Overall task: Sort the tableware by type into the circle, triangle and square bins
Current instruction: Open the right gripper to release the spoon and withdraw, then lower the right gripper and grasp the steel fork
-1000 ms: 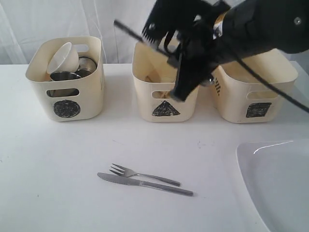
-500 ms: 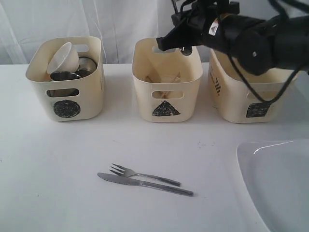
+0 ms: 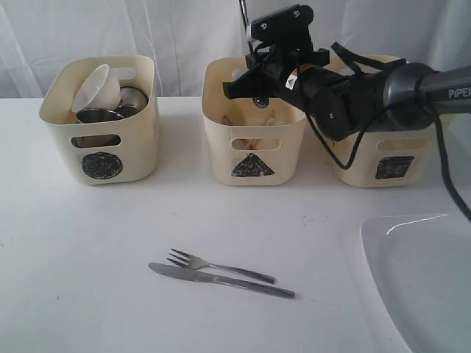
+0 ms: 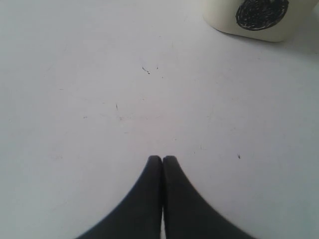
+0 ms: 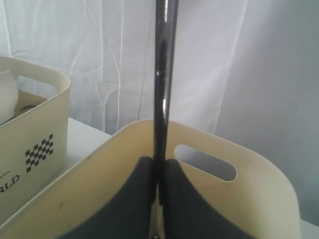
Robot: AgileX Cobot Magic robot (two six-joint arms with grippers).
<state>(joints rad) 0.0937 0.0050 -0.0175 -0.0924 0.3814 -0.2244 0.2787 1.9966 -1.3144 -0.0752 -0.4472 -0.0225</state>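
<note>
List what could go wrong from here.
1. The right gripper pinches the spoon upright by its thin handle above the triangle bin; it could pivot or slip and land outside.
2. The fork and knife lie nearly touching; grabbing one may drag the other.

The large white plate [image 3: 419,294] is running off the exterior view's right and bottom edges, while the right arm [image 3: 353,95] is hiding much of the square bin [image 3: 423,158].

White table [image 3: 73,243], faint specks; white curtain [image 3: 184,37] behind.
</note>
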